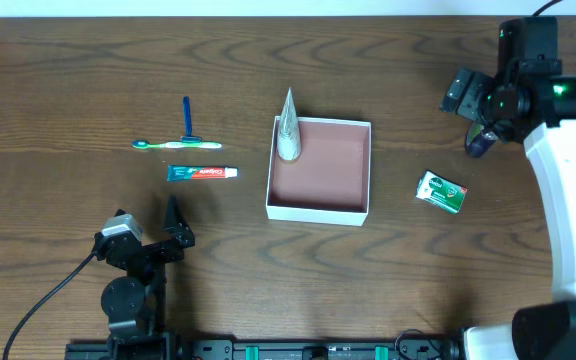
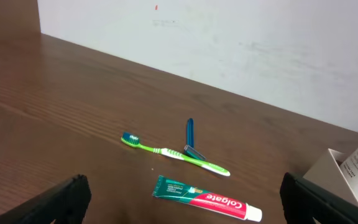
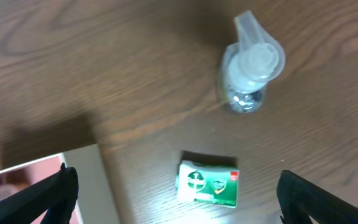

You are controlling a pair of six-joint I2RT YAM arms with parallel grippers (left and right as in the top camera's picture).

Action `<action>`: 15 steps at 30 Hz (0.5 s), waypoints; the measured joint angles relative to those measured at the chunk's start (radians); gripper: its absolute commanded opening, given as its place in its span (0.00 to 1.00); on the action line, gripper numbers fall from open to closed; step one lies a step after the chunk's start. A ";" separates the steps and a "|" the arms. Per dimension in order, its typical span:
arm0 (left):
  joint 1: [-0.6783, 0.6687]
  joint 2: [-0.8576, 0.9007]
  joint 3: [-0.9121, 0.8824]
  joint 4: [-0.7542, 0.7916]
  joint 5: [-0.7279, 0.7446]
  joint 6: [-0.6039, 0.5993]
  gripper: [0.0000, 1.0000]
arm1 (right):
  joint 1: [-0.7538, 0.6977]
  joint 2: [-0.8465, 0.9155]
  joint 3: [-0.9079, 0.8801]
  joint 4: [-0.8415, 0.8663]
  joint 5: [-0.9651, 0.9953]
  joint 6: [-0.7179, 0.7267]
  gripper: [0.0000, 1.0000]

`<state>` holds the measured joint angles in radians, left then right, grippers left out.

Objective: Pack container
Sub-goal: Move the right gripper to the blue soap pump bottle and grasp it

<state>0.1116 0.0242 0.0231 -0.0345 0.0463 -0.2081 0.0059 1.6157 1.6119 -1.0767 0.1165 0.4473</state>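
Container (image 1: 333,165): table centre, open-topped, a pale tube (image 1: 288,135) in its far-left corner. Probably light, thin-walled and flexible; grip a side wall at the rim. Left gripper (image 2: 182,186), right gripper (image 3: 176,183): jaws apart, empty.

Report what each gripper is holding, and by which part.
Nothing is held. The left gripper hangs open near the toothpaste; the right gripper hangs open above the small bottle, touching nothing.
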 measured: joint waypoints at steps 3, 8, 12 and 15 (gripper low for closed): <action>0.000 0.000 0.000 0.000 0.000 0.000 0.98 | -0.030 0.035 -0.002 0.016 0.014 -0.012 0.99; 0.000 0.000 0.000 0.000 0.000 0.000 0.98 | -0.089 0.093 -0.003 0.060 0.035 -0.044 0.99; 0.000 0.000 0.000 0.000 0.000 0.000 0.98 | -0.146 0.119 -0.004 0.119 0.031 -0.104 0.99; 0.000 0.000 0.000 0.000 0.000 0.000 0.98 | -0.183 0.123 -0.004 0.173 -0.007 -0.161 0.99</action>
<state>0.1116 0.0242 0.0231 -0.0345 0.0463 -0.2081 -0.1776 1.7390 1.6081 -0.9039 0.1097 0.2867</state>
